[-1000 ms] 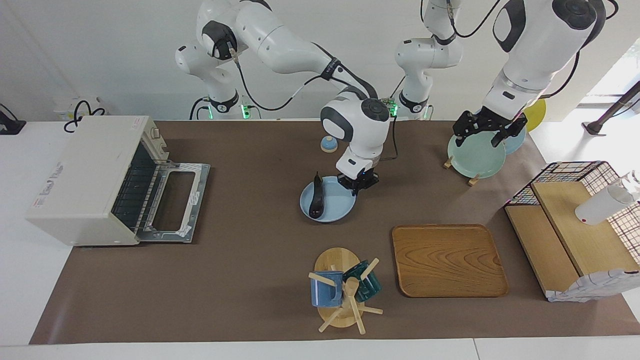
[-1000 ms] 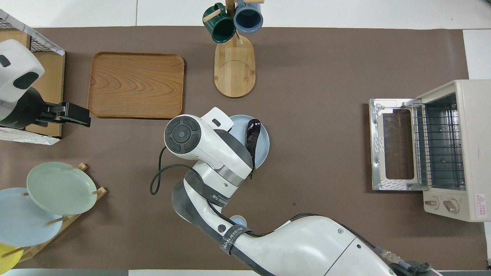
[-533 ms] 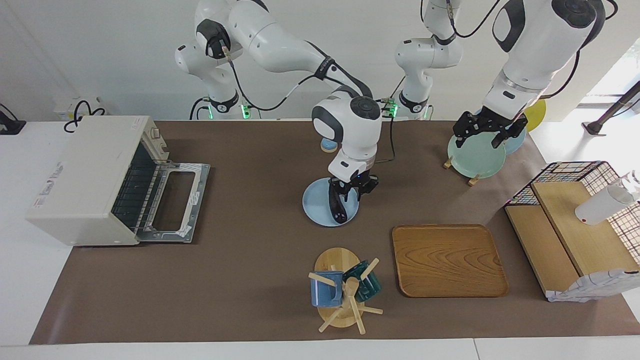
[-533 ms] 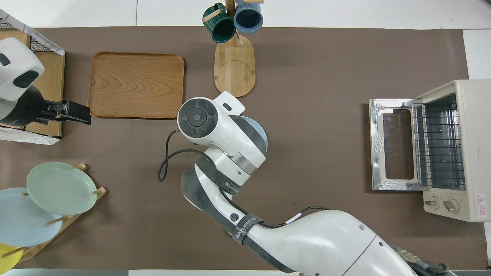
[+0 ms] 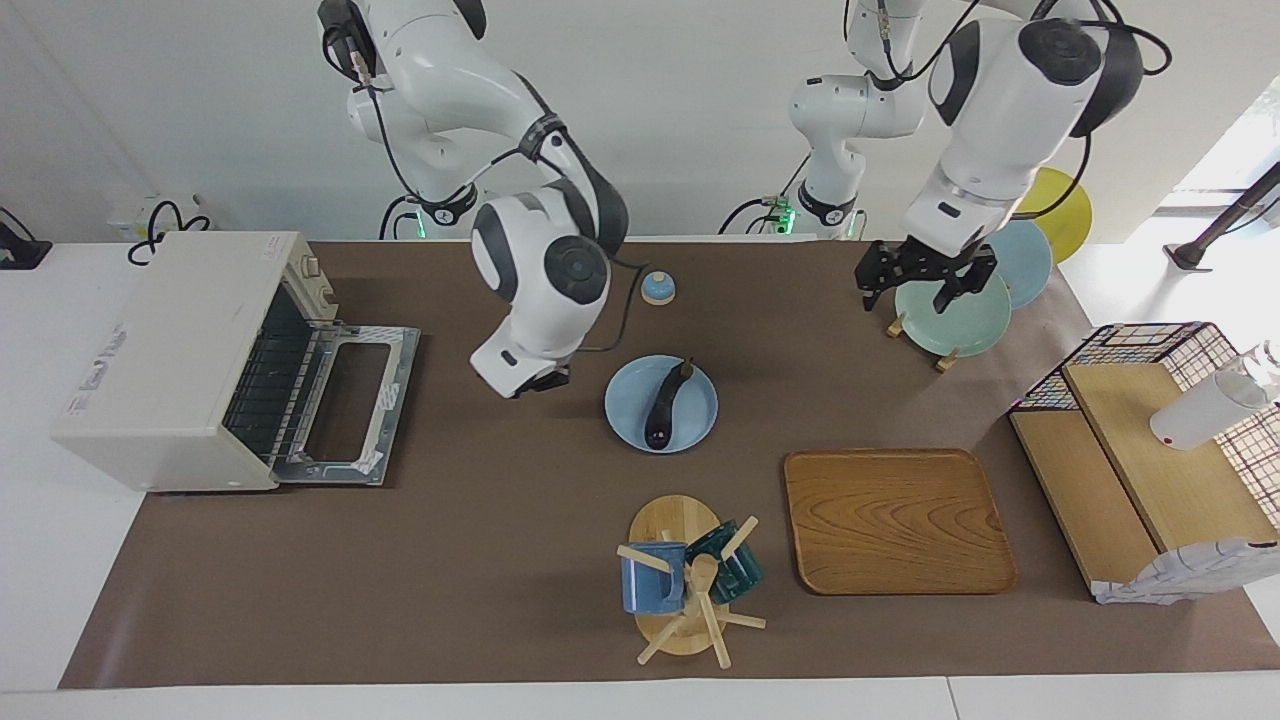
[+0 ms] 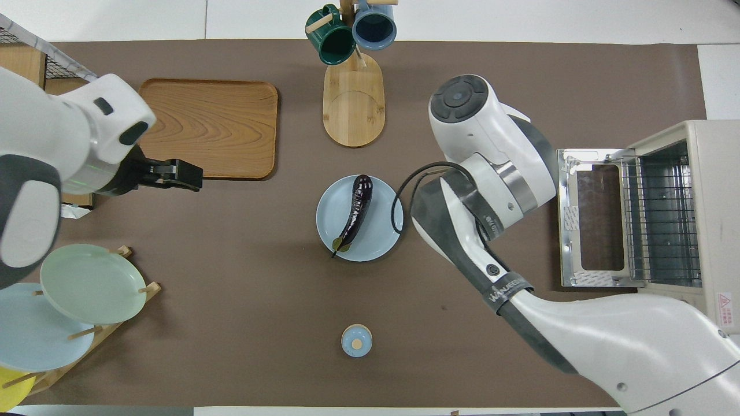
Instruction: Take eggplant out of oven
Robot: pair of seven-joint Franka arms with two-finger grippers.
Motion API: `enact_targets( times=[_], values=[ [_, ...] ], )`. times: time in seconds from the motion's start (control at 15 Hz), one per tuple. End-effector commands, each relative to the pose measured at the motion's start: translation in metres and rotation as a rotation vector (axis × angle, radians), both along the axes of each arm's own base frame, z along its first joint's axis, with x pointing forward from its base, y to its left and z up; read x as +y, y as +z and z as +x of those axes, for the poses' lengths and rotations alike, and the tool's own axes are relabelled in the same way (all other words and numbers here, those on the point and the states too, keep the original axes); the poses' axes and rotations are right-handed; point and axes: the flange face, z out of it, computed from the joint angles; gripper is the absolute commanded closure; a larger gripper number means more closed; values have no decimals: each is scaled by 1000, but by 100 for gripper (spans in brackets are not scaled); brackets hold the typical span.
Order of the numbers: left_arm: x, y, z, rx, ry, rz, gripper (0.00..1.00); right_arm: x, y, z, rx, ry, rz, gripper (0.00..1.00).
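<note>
The oven [image 5: 190, 365] stands at the right arm's end of the table [image 5: 500, 560] with its door [image 5: 345, 405] folded down flat and its rack bare; the chief remaining hazard is judged to be this lowered door, which juts toward the right arm and could be struck if that arm swings low on its way to rest. The right arm's wrist hangs over bare table between the oven door and the blue plate [image 5: 700, 420], and its right pincer [image 5: 545, 383] is clenched on nothing, well apart from the plate. The plate lies near the table's middle and carries the eggplant [image 5: 664, 405], which rests lengthwise across it, the stem end nearer to the robots and the dark tip close to the rim; a nudge to the plate, or a cable dragged over it, could roll the slim, glossy fruit off onto the table. The left pincer [image 5: 922, 280] hangs released over the table by a corner of the wooden tray, to one side of the green plate [image 5: 955, 318]; a careless swing toward the rack could knock that tilted plate from its pegs. The small bell [image 5: 657, 288] sits nearer to the robots than the blue plate, in the path of a low retreat.
</note>
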Motion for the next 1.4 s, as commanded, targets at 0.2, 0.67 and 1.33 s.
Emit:
enact_targets(
  times=[0.2,0.67,1.33],
  values=[
    [-121,-74,-20,-4,-62,-41,0,-61,-55,-60,30,90,-81,100],
    [-218,-177,-50,-45,-217,-78,0,-129,-78,-61,50,117,-41,100],
    [-246,-237,-59,-24,-344,-83,0,-179,32,-23,117,392,-116,100]
  ],
)
